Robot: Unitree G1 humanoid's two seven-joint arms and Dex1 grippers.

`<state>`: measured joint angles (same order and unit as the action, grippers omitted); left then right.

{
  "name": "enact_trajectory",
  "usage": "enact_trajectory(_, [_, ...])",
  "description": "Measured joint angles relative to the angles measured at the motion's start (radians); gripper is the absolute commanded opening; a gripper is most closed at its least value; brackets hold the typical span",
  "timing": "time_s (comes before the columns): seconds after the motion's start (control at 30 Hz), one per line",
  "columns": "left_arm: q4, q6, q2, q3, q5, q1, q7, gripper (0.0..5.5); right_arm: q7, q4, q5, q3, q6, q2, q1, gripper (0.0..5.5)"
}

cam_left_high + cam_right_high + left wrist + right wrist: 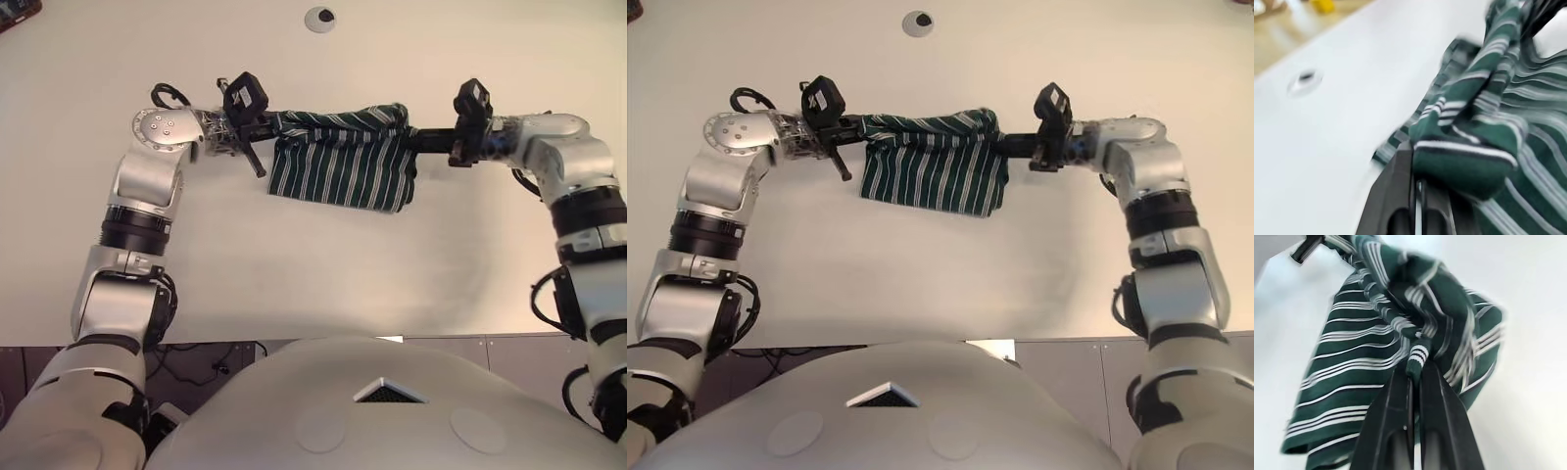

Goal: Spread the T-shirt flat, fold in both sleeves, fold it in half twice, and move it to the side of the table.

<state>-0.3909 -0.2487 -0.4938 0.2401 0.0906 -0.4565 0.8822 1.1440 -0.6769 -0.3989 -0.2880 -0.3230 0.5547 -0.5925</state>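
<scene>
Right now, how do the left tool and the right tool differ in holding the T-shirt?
The left tool grips a thick bunched fold of the T-shirt; the right tool pinches only a narrow striped edge. The left tool holds its left end, the right tool its right end. Both are shut on it.

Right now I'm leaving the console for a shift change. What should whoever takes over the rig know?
Grippers: left gripper is shut on the T-shirt at its upper left corner. The right gripper is shut on the upper right corner.
T-shirt: held between them over the middle of the table, hanging as a compact, bunched rectangle. Whether its lower edge touches the table is unclear.
Done: it looks folded small, but the fold count cannot be told.
Left: probably lay it at the table's side and release.
</scene>
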Motion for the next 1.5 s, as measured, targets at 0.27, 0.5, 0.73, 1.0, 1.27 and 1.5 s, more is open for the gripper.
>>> enact_trajectory(0.27, [-0.187, 0.038, 0.121, -0.096, 0.021, -0.061, -0.125, 0.68, -0.094, -0.104, 0.057, 0.096, -0.043, -0.083, -0.046, 1.09])
enact_trajectory(0.5, [-0.213, 0.011, 0.182, -0.334, 0.129, -0.094, -0.375, 0.68, -0.195, -0.026, 0.037, 0.255, 0.043, -0.151, -0.068, 1.09])
enact_trajectory(0.73, [0.052, -0.009, 0.194, -0.389, 0.159, 0.110, -0.430, 0.71, -0.120, 0.179, 0.102, 0.078, 0.067, -0.305, 0.081, 0.08])
enact_trajectory(1.0, [0.202, -0.033, 0.267, -0.358, 0.168, 0.204, -0.476, 0.71, -0.736, -0.367, 0.083, 0.349, 0.158, -0.496, -0.124, 0.03])
enact_trajectory(1.27, [0.276, -0.033, 0.318, -0.337, 0.151, 0.326, -0.556, 0.71, -1.285, -0.465, 0.058, 0.610, 0.192, -0.076, -0.033, 0.03])
enact_trajectory(1.5, [0.282, 0.026, 0.362, -0.369, 0.116, 0.357, -0.692, 0.71, -1.424, -0.195, 0.160, 0.546, 0.046, -0.132, 0.029, 0.03])
